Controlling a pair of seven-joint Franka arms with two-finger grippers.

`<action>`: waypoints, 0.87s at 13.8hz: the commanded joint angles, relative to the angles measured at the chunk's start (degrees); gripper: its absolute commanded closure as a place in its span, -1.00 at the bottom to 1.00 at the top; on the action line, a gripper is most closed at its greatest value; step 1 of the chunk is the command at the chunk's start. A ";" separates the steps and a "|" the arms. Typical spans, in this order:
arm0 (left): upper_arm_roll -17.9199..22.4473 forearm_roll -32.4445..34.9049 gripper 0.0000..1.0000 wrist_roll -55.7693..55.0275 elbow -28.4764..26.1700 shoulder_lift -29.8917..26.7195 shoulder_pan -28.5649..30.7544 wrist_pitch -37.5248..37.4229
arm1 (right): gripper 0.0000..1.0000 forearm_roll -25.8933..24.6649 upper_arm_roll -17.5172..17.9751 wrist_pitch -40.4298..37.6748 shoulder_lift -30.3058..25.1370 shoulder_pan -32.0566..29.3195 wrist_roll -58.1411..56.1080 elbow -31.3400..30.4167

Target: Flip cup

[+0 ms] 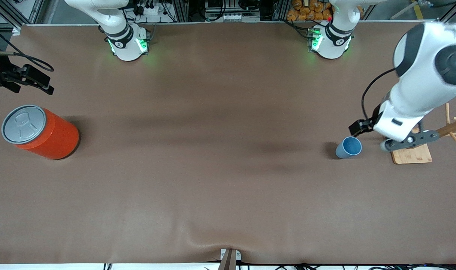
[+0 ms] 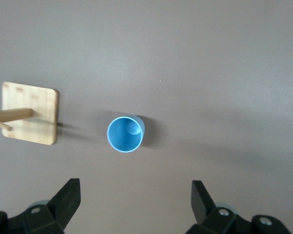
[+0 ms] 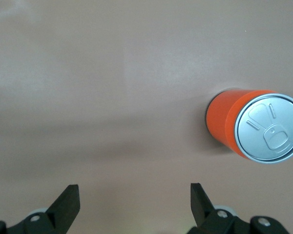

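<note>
The brown counter (image 1: 213,168) is carrying the light-blue cup (image 1: 349,147), standing mouth-up near the left arm's end beside a wooden peg stand (image 1: 413,153). The left claw (image 2: 136,207) is hovering above it, fingers apart; the right claw (image 3: 135,207), likewise spread, is hanging near an orange can (image 1: 40,132).

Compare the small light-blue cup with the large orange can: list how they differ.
The small light-blue plastic cup is far smaller than the large orange cylindrical can. The cup's mouth is open, showing a darker blue inside; the can is closed by a grey lid. They sit at different ends of the table. Both stand upright.
</note>
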 commanded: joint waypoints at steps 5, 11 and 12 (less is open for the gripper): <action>0.04 -5.93 -1.00 12.22 5.11 -3.28 5.47 -6.70 | -1.00 0.34 0.26 -0.70 -0.35 -0.97 -1.65 0.29; 3.36 -5.84 -1.00 20.66 4.40 -6.45 5.48 -8.46 | -1.00 0.34 0.26 -0.79 -0.35 -0.97 -1.65 0.29; 4.42 -5.92 -1.00 21.03 4.23 -7.15 4.95 -8.90 | -1.00 0.34 0.26 -0.87 -0.35 -0.97 -1.56 0.37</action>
